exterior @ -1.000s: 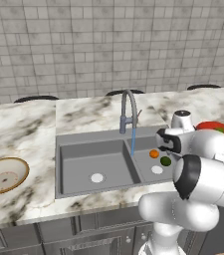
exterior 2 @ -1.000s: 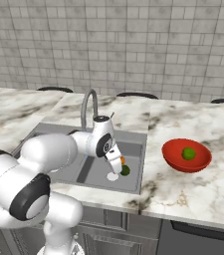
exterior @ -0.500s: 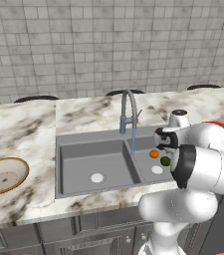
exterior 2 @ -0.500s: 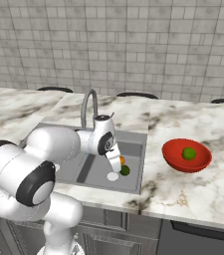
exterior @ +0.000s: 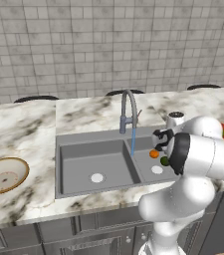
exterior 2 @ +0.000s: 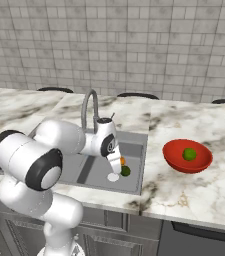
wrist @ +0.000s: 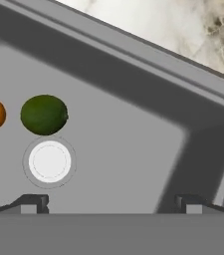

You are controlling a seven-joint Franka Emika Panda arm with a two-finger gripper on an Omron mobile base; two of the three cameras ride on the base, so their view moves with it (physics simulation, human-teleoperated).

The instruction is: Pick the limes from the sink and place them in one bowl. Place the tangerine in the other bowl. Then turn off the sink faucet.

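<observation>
Gripper (wrist: pixel 111 201) open over the sink (wrist: pixel 133 149); the lime (wrist: pixel 44 115), round and likely slippery, wants a grip across its middle.

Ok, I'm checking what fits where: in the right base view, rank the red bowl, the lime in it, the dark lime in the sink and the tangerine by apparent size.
1. Red bowl, clearly largest.
2. Lime in the bowl, then dark lime.
3. Tangerine: partly hidden by the arm, so unsure.

The marble table (exterior: pixel 24 129) is carrying the tan bowl (exterior: pixel 3 175) at its left and the red bowl (exterior 2: pixel 187 156) at its right, the sink (exterior: pixel 91 152) lying between them.
</observation>
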